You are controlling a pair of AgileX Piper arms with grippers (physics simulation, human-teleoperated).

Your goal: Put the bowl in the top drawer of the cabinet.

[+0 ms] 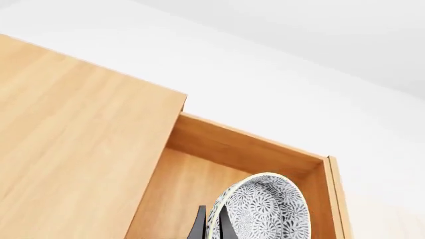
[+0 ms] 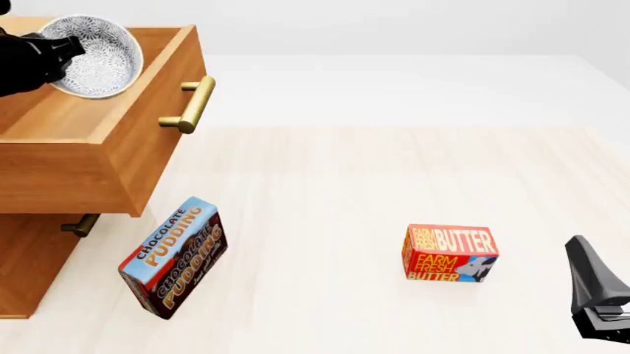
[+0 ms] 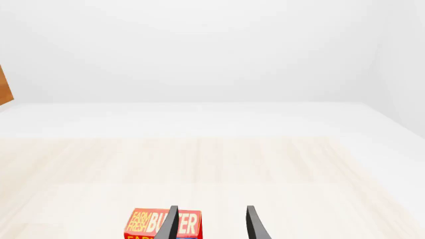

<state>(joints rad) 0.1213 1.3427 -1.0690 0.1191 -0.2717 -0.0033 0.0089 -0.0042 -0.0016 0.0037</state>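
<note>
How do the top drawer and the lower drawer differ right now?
The top drawer is pulled well out of the cabinet, so its inside shows; the lower drawer sits pushed in. The top drawer has the bowl over it, held by the left gripper; nothing shows at the lower drawer. Its handle shows whole; the lower one is partly hidden. Both are light-brown wood with brass bar handles.

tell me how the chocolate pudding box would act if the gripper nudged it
The chocolate pudding box looks like a stiff carton, so it would probably slide or topple as one piece rather than crumple. It stands tilted on a narrow side beside the cabinet, so a light push high up could likely tip it flat. It is probably light for its size.
</note>
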